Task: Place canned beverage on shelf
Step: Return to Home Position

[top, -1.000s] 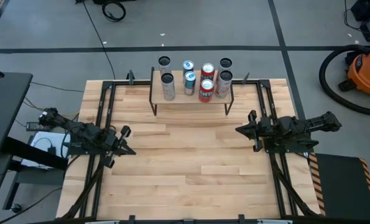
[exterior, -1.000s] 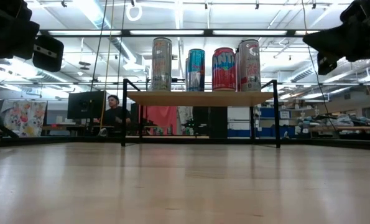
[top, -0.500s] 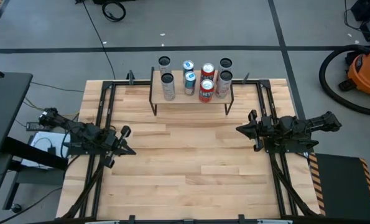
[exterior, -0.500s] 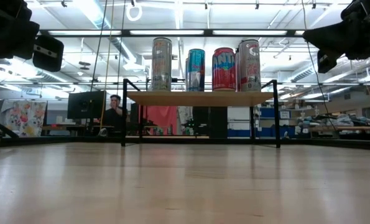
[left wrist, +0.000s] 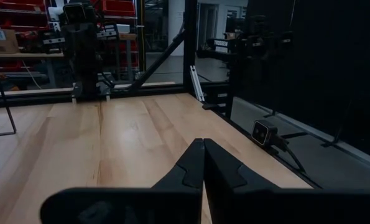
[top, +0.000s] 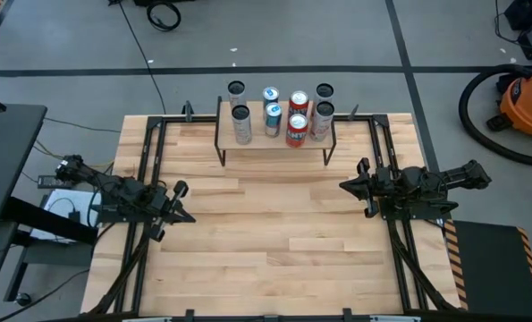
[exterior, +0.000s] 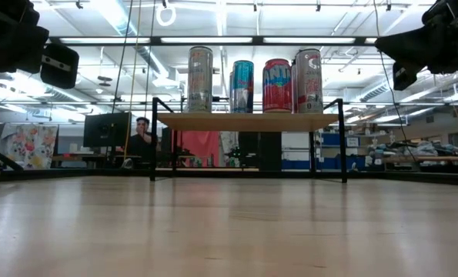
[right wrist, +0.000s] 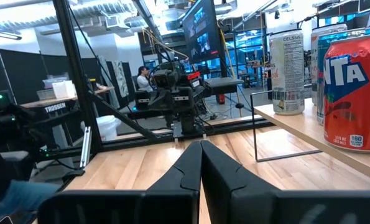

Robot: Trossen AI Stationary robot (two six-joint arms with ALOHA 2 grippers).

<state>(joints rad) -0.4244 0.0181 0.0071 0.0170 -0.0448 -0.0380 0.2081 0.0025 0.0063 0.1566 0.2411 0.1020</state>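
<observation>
High view, read with both wrist views: places cans (top: 296,129) upright in two rows on shelf (top: 257,139), finds left gripper (left wrist: 203,143) and right gripper (right wrist: 201,144) pinched closed, empty, well apart from them; judges cans light, thin-walled, slick, dentable, best gripped mid-body.
</observation>
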